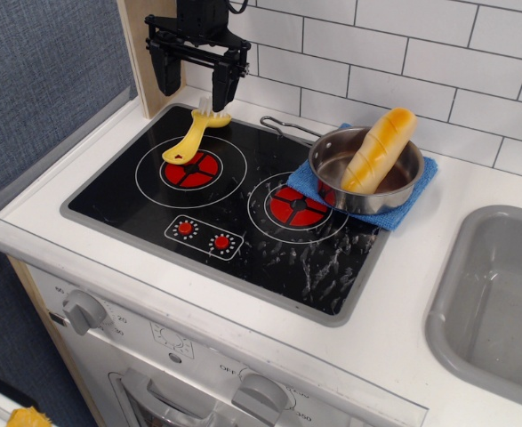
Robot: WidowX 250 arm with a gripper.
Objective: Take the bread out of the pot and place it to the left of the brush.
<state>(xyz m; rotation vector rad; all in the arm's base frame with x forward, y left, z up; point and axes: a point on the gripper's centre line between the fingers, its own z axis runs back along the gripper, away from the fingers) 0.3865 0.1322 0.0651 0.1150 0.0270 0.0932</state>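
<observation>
The bread, a golden-orange scored loaf, leans in the pot, one end resting over the far rim. The shiny steel pot stands on a blue cloth at the right of the stove, its thin wire handle pointing left. The yellow brush lies on the left burner, white bristles toward the back wall. My black gripper hangs open and empty above the brush's bristle end, far left of the pot.
The black stovetop has two red burners and two small red knobs. A grey sink lies at the right. A white tiled wall stands behind, a wooden post at the back left.
</observation>
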